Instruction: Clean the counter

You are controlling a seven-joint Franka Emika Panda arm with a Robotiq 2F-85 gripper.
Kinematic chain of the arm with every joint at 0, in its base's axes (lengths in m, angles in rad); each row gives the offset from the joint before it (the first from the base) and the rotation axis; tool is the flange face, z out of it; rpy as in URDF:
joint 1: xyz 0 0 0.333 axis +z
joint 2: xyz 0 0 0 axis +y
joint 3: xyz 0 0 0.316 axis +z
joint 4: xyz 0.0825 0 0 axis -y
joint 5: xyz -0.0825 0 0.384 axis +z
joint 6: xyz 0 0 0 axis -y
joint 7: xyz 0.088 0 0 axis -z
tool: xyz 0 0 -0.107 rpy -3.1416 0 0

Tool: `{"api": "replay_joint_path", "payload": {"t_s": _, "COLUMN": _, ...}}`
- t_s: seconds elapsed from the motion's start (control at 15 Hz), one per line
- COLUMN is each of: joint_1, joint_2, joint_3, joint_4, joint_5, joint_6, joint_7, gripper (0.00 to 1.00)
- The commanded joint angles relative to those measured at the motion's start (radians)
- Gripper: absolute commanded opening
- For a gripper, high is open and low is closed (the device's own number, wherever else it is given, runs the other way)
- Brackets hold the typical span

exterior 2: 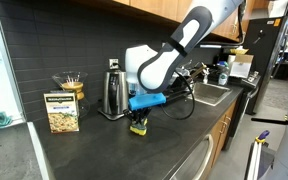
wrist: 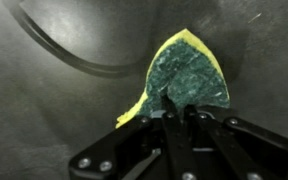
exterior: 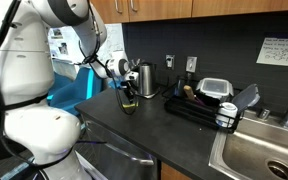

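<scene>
Robot at work in a kitchen: a white robot arm (exterior 2: 189, 35) bends down over a wide, dark, matte worktop (exterior 2: 104, 150). Its end effector (exterior 2: 138, 122) is closed tight on a yellow sponge (exterior 2: 138, 130), whose lower edge meets the surface.

In the wrist view the fingers (wrist: 169, 125) pinch the sponge's near edge. The sponge's green scouring face is turned to the camera, with a yellow rim showing along its left side and top.

The worktop runs along a dark tiled wall beneath wooden cabinets (exterior: 184, 8) and ends in a straight front edge. The sponge sits on its open middle stretch, towards the front.

A steel kettle (exterior 2: 111, 95) stands just behind the end effector, close to the wall. Beside the kettle, farther from the arm, a printed box (exterior 2: 62, 112) stands upright. Behind it is a small holder of thin sticks (exterior 2: 70, 84).

In an exterior view a black dish rack (exterior: 189, 110) lies beyond the kettle, well apart from the sponge. It carries a lidded plastic container (exterior: 216, 88). A steel sink (exterior: 259, 150) is set into the worktop just beside the rack. A handwritten sheet (exterior: 281, 52) hangs on the wall above the sink.
</scene>
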Motion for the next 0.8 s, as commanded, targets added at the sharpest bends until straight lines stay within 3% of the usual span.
{"api": "replay_joint_path", "payload": {"t_s": 0.0, "joint_1": -0.016, "joint_2": -0.04, "joint_3": -0.036, "joint_4": -0.052, "joint_5": -0.048, "joint_6": -0.003, "joint_7": -0.003, "gripper": 0.03}}
{"api": "replay_joint_path", "payload": {"t_s": 0.73, "joint_1": -0.1, "joint_2": -0.145, "joint_3": -0.097, "joint_4": -0.16, "joint_5": -0.146, "joint_6": -0.007, "joint_7": 0.012, "gripper": 0.03}}
